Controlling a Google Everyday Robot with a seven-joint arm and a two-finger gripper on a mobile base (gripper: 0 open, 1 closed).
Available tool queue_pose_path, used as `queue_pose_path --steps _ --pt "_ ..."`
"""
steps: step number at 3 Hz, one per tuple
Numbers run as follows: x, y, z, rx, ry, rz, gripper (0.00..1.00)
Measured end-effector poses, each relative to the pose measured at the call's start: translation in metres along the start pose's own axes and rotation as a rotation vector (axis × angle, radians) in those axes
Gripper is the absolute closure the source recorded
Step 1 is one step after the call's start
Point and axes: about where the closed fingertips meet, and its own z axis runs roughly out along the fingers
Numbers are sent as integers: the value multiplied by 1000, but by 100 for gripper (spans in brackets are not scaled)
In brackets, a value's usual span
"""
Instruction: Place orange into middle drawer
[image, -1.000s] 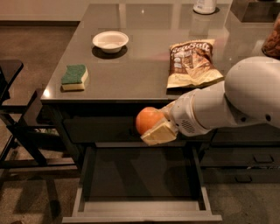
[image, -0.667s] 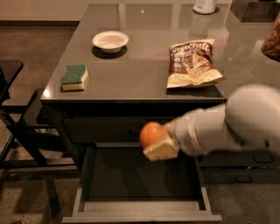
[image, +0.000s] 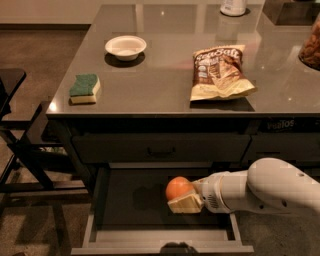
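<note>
A white robot arm's two-finger gripper (image: 182, 198) is closed around a small round orange fruit (image: 177, 187), holding it over the pulled-out wide grey middle drawer (image: 164, 246), above its dark floor. On the grey countertop (image: 160, 90) above sit a white bowl (image: 125, 47), a green sponge (image: 84, 88) and a brown snack bag (image: 218, 71).

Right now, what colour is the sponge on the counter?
Green over yellow, camera view: sponge. The pincer holds the orange over the middle drawer.

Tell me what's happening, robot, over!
Claw shut on orange, low over the open middle drawer. Orange not yet let go. Nothing seen under it but drawer floor. Over.
</note>
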Motion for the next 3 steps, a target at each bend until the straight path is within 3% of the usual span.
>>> queue_pose_path --steps 1,2,3 --pt "0 0 0 0 0 0 100" --pt "29 -15 44 4 -3 78 100" --pt "69 -45 122 -28 -15 200 100"
